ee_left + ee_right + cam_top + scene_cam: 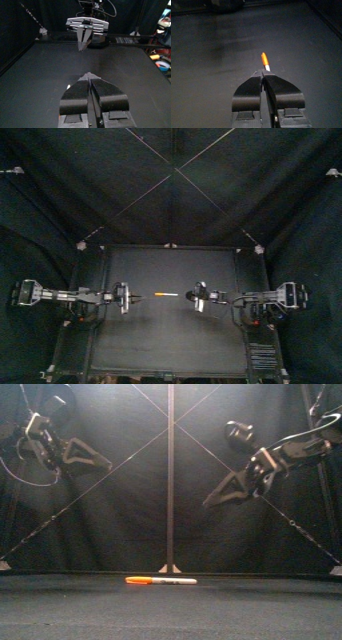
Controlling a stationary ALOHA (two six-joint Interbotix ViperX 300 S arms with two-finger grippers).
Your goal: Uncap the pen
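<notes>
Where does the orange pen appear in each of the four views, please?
Top view: orange pen near the middle of the table.
Front view: lying flat, just left of centre.
Left wrist view: mostly hidden behind the fingers.
Right wrist view: just beyond the fingers.
Shared landmark: the right gripper, seen in every view.

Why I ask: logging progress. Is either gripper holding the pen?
No, the pen lies loose on the table, while the left gripper and right gripper are shut on nothing, apart from it.
</notes>
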